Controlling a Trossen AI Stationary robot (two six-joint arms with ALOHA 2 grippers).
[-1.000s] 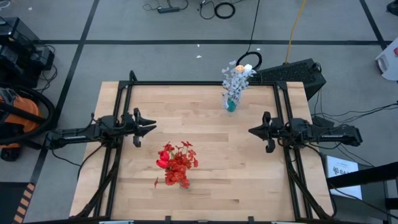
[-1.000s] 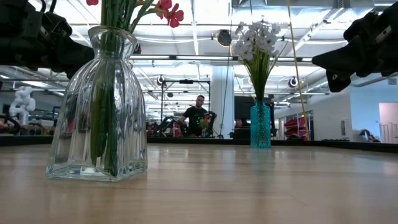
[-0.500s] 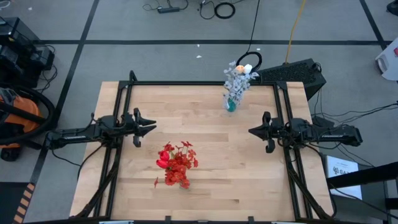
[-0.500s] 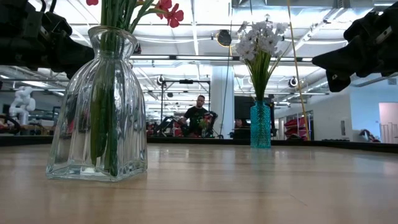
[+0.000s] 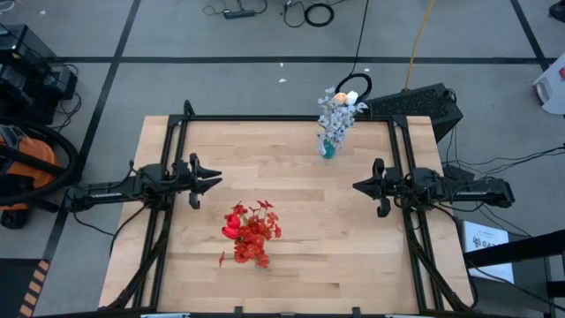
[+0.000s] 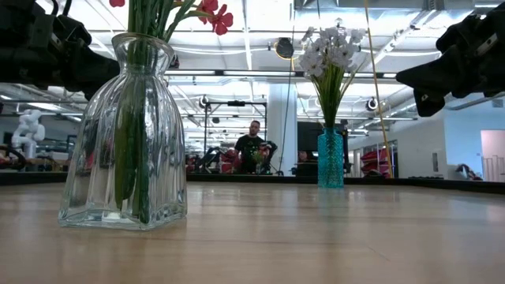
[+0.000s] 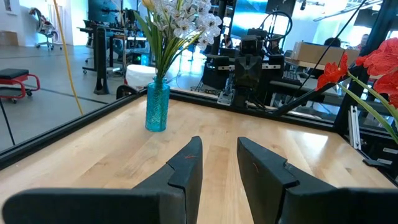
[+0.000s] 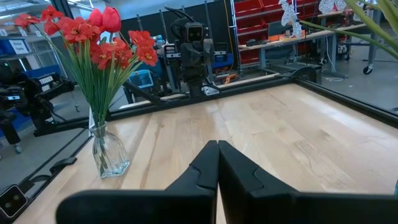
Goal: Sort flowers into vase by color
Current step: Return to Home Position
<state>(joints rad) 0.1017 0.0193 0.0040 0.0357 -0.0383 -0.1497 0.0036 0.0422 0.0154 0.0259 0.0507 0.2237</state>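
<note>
Nearest the front edge: clear glass vase (image 6: 125,142) upright on the table (image 5: 291,274), holding the red flowers (image 5: 252,231). Green stalks run down inside the glass and the blooms fan out above the rim. All the reds are together, so that colour looks sorted.

Mid-table, one arm each side, both pulled back to the side rails and pointing inward at each other, well apart from both vases. Left gripper (image 7: 219,142): fingers parted by a narrow gap, nothing between them. Right gripper (image 8: 217,145): fingers pressed together, nothing held. Both hang above the wood, not touching it. This reads as a parked pose: hands empty because every stem I can see stands in a vase.

Far edge, toward the right side: blue vase (image 6: 331,158) upright, with the white flowers (image 6: 327,49) bunched in it, stalks leaning a little. It sits well apart from the reds, which keeps the two colours distinct.

My judgement is that sorting is done and only the homing of the arms is left.

Beyond the table, in the workshop, a person (image 6: 250,148) sits far off, not involved.
</note>
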